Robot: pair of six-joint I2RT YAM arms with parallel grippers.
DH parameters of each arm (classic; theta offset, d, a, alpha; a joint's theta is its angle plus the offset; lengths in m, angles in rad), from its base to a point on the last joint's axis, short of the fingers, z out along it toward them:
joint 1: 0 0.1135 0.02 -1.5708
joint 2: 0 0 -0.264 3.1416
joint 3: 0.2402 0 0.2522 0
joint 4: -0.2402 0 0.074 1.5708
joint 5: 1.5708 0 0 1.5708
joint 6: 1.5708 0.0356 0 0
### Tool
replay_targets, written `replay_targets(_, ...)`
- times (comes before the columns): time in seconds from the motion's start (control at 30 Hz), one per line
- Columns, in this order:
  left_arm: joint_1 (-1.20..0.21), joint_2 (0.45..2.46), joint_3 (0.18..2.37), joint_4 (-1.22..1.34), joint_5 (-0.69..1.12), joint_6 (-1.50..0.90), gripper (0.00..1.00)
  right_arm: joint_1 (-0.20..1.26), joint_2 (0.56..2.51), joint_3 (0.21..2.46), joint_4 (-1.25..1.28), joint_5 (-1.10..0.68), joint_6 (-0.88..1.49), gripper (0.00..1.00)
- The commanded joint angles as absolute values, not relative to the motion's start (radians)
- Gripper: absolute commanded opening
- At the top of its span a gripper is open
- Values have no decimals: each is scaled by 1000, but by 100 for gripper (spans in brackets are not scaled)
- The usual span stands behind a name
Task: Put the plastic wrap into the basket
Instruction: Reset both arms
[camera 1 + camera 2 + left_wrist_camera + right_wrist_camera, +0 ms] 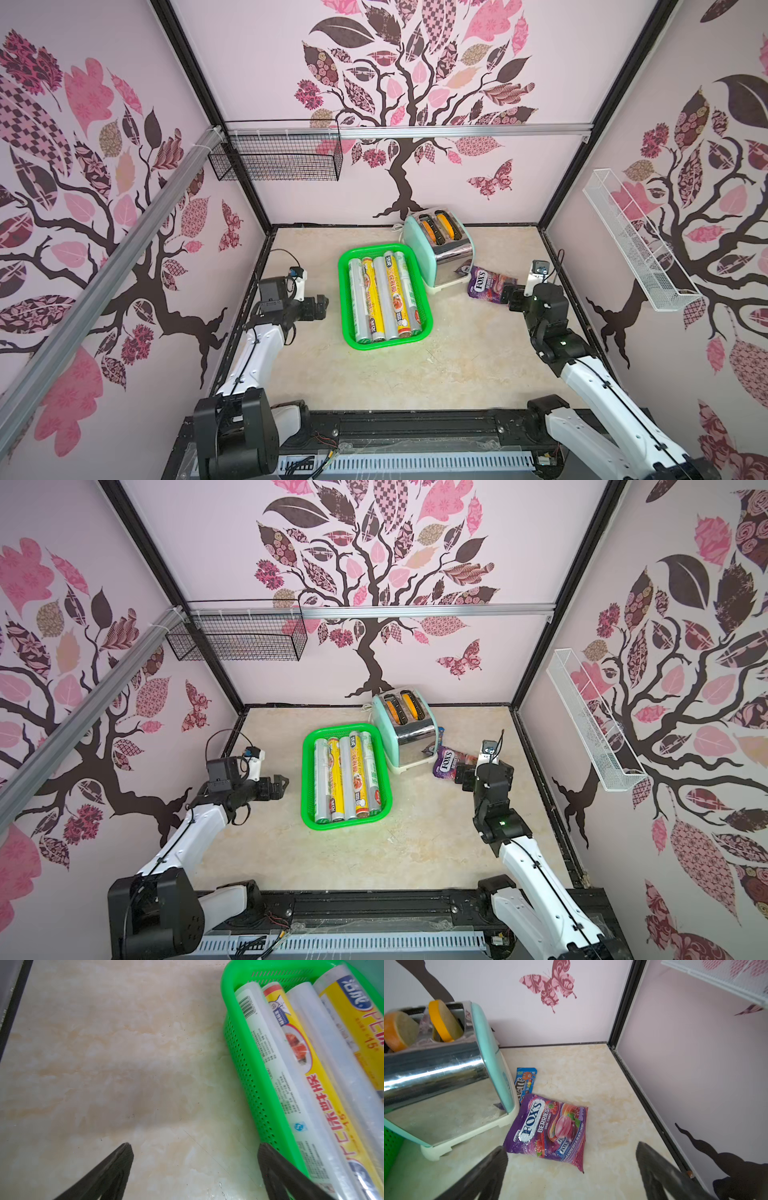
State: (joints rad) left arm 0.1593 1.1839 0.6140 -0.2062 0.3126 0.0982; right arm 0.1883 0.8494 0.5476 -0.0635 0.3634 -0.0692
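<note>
Five rolls of plastic wrap (384, 295) (347, 775) show in the green basket (341, 286) (305, 771). They lie side by side along its length. Two are yellow with food pictures, and three are clear or silvery with green print. Whether more rolls lie beneath them cannot be told. The left wrist view shows four of the rolls (295, 1076) against the perforated wall of the basket (241, 1068).

The basket sits near the middle of the table (457, 365). Just behind and to the right of it stands one mint toaster (446, 257) (436, 1076) with two orange-edged slices (428, 228) in its slots. One purple FOX'S candy bag (484, 284) (548, 1128) lies beside the toaster, and one blue M&M's packet (525, 1082) sits between the two. One black wire basket (278, 158) and one white wire rack (631, 241) hang on the walls.

The left arm rises from the near left corner with its wrist bent towards the basket. The left gripper (322, 305) (278, 785) (194, 1145) is just beside the basket's left long side without touching it. Its jaws are spread wide and hold nothing. The right arm stretches forward along the right side. The right gripper (509, 297) (463, 773) (571, 1147) points at the candy bag, well apart from the basket. Its jaws are also spread wide and empty.
</note>
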Motion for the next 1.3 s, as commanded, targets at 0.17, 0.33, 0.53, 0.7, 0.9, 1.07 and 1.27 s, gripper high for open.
replay_targets(0.17, 154, 1316, 372, 596, 308, 21, 98, 60, 1035, 386, 359, 267, -22, 99)
replay_targets(0.33, 149, 1354, 331, 772, 241, -20, 98, 40, 1259, 373, 594, 197, -29, 99)
replay_targets(0.53, 70, 1481, 290, 981, 115, -6, 98, 25, 1413, 424, 687, 137, -20, 99)
replay_targets(0.7, 20, 1557, 299, 1028, 31, 25, 98, 20, 1565, 400, 880, 115, -26, 99)
replay_targets(0.9, 16, 1552, 348, 924, 13, 21, 98, 19, 1552, 411, 831, 90, -35, 99)
replay_targets(1.07, 16, 1560, 346, 939, 12, 23, 98, 20, 1552, 421, 811, 52, -52, 99)
replay_targets(1.27, 15, 1556, 351, 923, 8, 16, 98, 20, 1550, 422, 808, 53, -52, 99)
